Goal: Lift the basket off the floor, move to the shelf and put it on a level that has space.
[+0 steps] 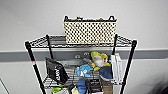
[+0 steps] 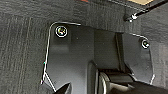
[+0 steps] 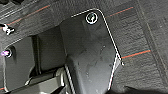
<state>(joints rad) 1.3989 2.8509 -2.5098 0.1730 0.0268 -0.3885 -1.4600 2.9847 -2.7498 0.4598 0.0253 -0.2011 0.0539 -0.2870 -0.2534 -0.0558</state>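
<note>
The cream woven basket (image 1: 90, 31) with its dark rim and two small loop handles stands upright on the top wire level (image 1: 56, 41) of the black shelf (image 1: 31, 57), against the white wall and right of the tier's middle. Under both wrist cameras lies the dark grey carpet floor (image 2: 22, 50), crossed by thin red lines (image 3: 136, 53). Both wrist views look down past the robot's own dark plate at that carpet.
The tier below holds a black bag (image 1: 56, 71), blue and yellow soft toys (image 1: 98, 62) and white boxes (image 1: 116, 67). A grey band runs along the wall behind the rack. A caster wheel and thin black post (image 2: 131, 17) stand on the carpet.
</note>
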